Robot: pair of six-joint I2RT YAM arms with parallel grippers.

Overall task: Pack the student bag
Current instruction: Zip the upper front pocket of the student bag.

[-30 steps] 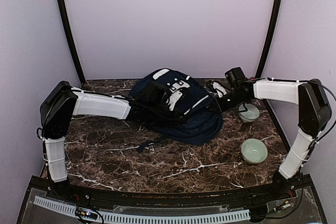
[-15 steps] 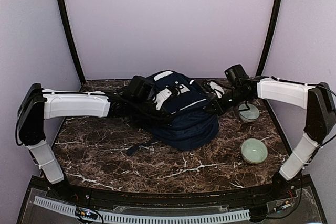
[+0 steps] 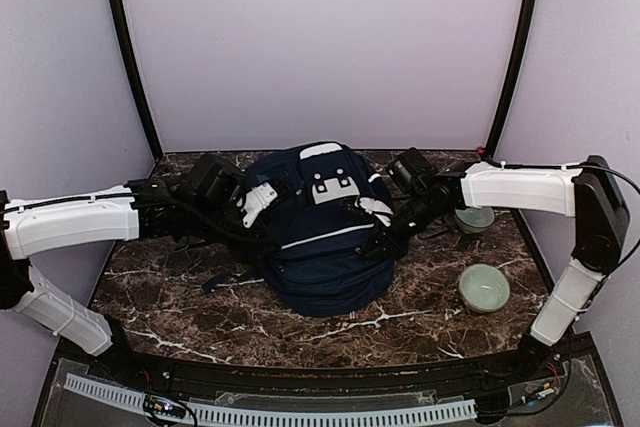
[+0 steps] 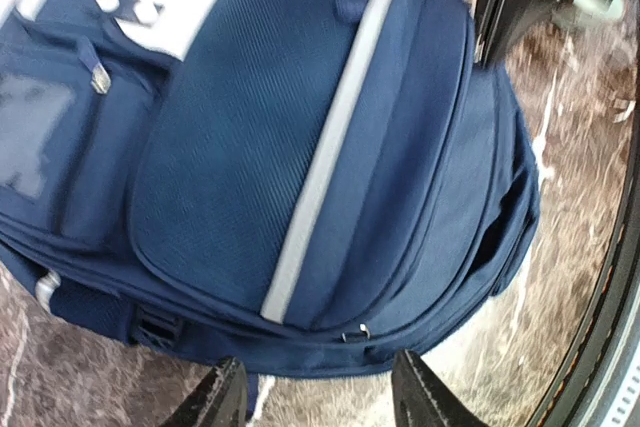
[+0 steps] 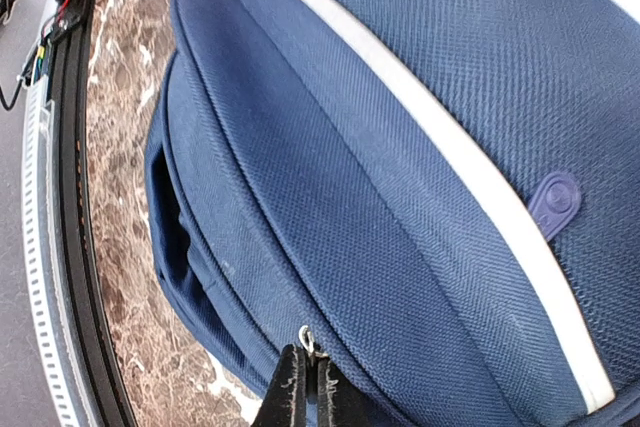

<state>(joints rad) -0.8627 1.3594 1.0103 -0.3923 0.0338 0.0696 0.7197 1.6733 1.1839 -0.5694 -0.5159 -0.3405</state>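
Bright, even light; slight blur.

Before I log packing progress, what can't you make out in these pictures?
Inside the student bag: all views, its fabric hides any contents.
The far bowl: top view, the right arm covers part.
The zipper pull: right wrist view, mostly covered where the right gripper pinches it.

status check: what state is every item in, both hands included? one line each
navy-blue fabric backpack: lying flat, front face up
small metal zip pull: pinched by the right hand
left hand: open, holding nothing, at the backpack's edge
right hand: shut on the zip pull
near pale green bowl: upright, empty
far pale green bowl: upright, partly hidden, contents unseen
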